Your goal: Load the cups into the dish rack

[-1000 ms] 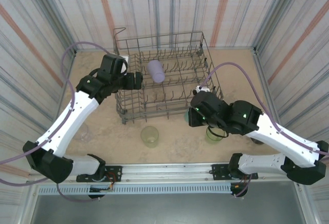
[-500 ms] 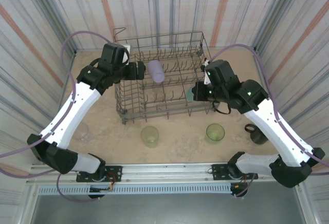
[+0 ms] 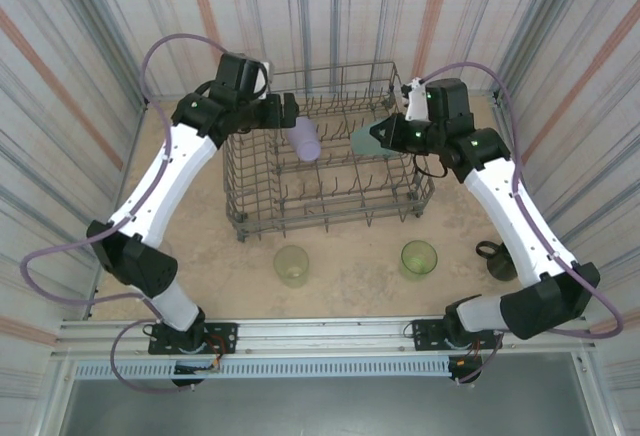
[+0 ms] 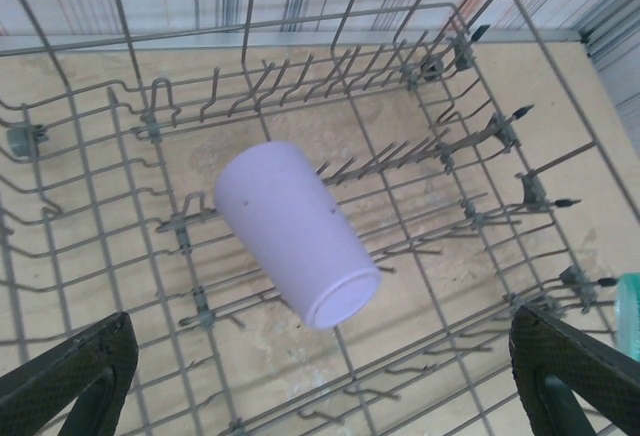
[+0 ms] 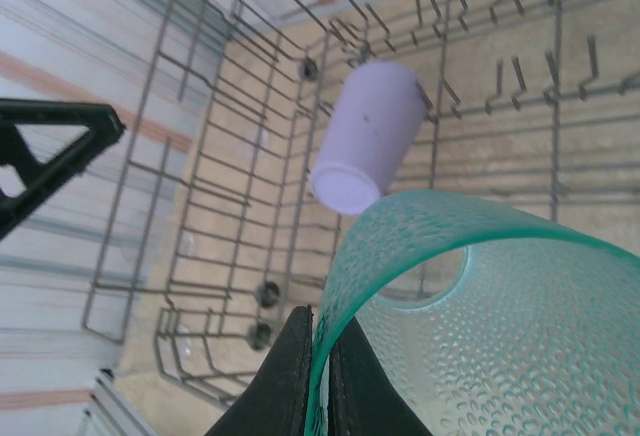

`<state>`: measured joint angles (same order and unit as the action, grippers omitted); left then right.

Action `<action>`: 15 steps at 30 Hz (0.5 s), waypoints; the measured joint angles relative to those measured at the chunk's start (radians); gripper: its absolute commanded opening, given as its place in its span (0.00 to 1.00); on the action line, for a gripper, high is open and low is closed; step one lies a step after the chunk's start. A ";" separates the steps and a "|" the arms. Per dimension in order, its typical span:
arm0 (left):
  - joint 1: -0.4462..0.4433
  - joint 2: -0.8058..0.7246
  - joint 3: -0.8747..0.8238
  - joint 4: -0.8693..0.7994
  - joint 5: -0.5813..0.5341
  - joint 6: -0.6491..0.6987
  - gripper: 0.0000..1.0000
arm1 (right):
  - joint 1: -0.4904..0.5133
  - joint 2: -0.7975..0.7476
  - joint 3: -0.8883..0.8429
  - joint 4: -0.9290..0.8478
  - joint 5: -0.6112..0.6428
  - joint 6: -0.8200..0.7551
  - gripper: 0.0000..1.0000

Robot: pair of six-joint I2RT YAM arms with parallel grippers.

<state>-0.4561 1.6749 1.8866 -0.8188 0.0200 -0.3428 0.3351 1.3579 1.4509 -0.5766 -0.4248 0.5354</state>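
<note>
The grey wire dish rack [image 3: 330,224] stands mid-table. A lavender cup [image 3: 303,139] lies tilted on its tines, base toward the left wrist camera [image 4: 295,246]. My left gripper [image 3: 289,114] hovers open over the rack's back left, above that cup, its fingers [image 4: 70,376] spread wide with nothing between them. My right gripper [image 3: 381,136] holds a teal cup [image 3: 363,142] over the rack's right half. In the right wrist view its fingertips [image 5: 300,376] pinch the teal cup's [image 5: 480,316] rim, and the lavender cup [image 5: 365,136] lies beyond.
Two yellow-green cups [image 3: 292,265] [image 3: 419,258] stand on the sandy table in front of the rack. A dark cup [image 3: 497,261] sits at the right by my right arm. Striped walls close in on three sides.
My right gripper lifted the teal cup from the table in front of the rack and carried it over the rack's right half. My left gripper moved toward the back, staying open.
</note>
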 measured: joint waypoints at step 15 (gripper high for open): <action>0.014 0.189 0.221 0.016 0.224 -0.122 0.98 | -0.120 0.189 -0.149 0.721 -0.292 0.300 0.00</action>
<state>-0.4416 1.8641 2.1075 -0.8028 0.2440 -0.4644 0.2153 1.5471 1.3022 0.1440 -0.7166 0.8356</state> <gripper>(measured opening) 0.986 0.081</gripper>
